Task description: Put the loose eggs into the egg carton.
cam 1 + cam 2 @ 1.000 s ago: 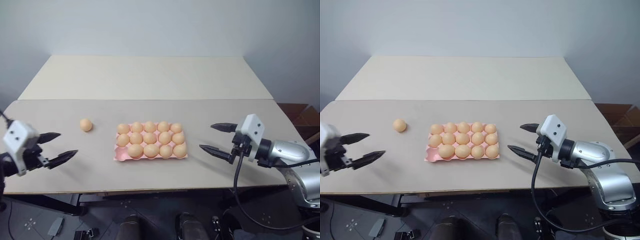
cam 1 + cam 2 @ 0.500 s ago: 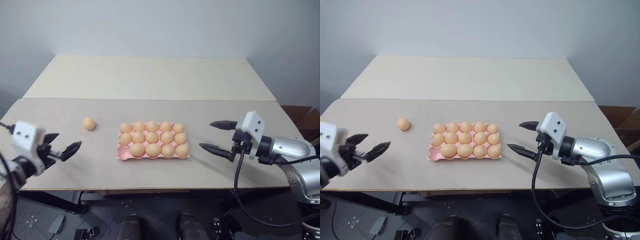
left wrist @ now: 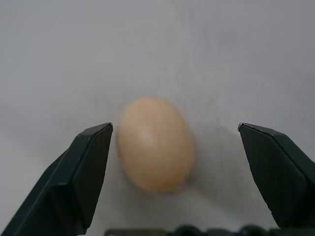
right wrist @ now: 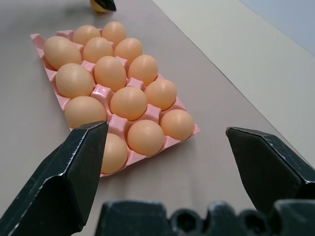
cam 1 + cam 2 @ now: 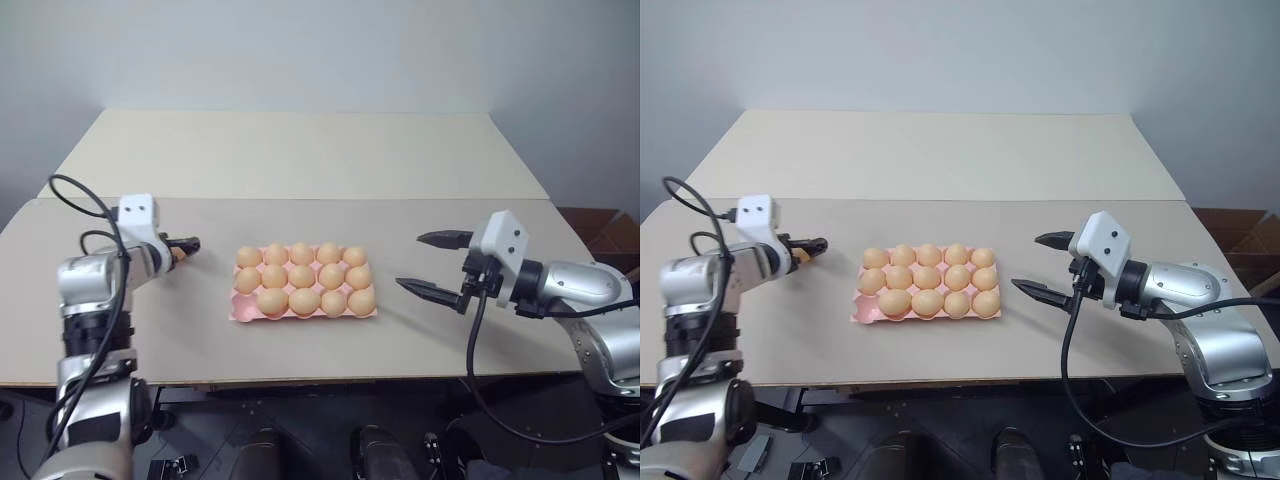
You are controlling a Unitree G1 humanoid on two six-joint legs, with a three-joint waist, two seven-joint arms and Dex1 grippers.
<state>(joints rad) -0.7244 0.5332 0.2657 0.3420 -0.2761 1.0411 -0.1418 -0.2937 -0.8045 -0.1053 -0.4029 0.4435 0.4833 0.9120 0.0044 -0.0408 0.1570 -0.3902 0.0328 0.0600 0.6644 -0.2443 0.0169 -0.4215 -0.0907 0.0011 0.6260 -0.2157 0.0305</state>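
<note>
One loose egg (image 3: 155, 142), pale orange, lies on the table just left of the egg carton. My left gripper (image 5: 186, 250) is open, with a finger (image 3: 88, 172) on each side of the egg and neither pressing on it. The pink egg carton (image 5: 238, 312) sits mid-table. It holds several eggs, and the cup at its near left corner is bare. To the right of the carton my right gripper (image 5: 408, 261) hovers open and empty, pointing at the carton (image 4: 42, 38).
The work surface is a beige table (image 5: 300, 220). A second, paler table (image 5: 300, 150) butts against its far edge. A black cable (image 5: 75, 195) loops from my left arm, and another hangs below the right wrist.
My left arm has swung forward from the table's near left edge, and its open gripper now straddles the loose egg. The right gripper has stayed where it was.
</note>
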